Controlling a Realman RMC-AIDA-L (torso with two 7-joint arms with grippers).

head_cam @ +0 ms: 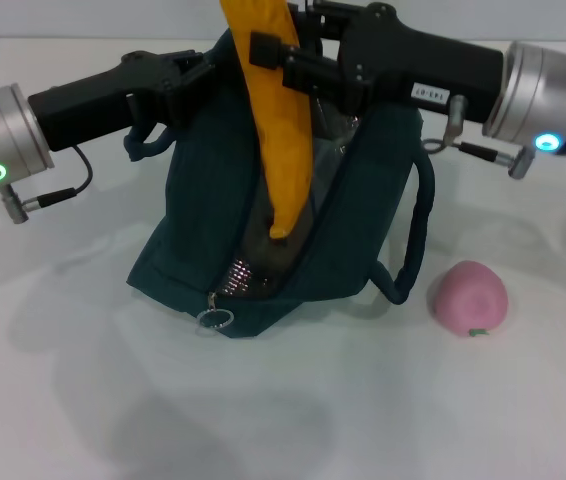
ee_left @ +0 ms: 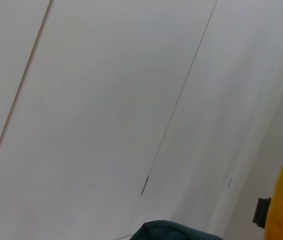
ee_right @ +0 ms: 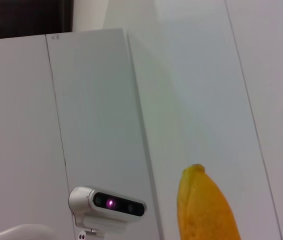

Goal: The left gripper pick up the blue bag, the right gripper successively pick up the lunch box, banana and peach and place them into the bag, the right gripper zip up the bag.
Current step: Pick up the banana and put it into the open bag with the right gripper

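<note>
White bench [head_cam: 283, 420] backed by pale panelled walls [ee_left: 106, 100], blue bag [head_cam: 213, 190] held upright by the left claw [head_cam: 178, 85] clenched on its rim, banana [head_cam: 278, 130] grasped by the right claw [head_cam: 283, 55] and lowered into the opening, peach [head_cam: 470, 297] beside the bag.

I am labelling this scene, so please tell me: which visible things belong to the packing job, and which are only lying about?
Belong to the job:
- blue bag, held by the left claw
- banana, held by the right claw, lower end in the bag
- peach, on the table

Only lying about:
- small camera, seen in the right wrist view
</note>
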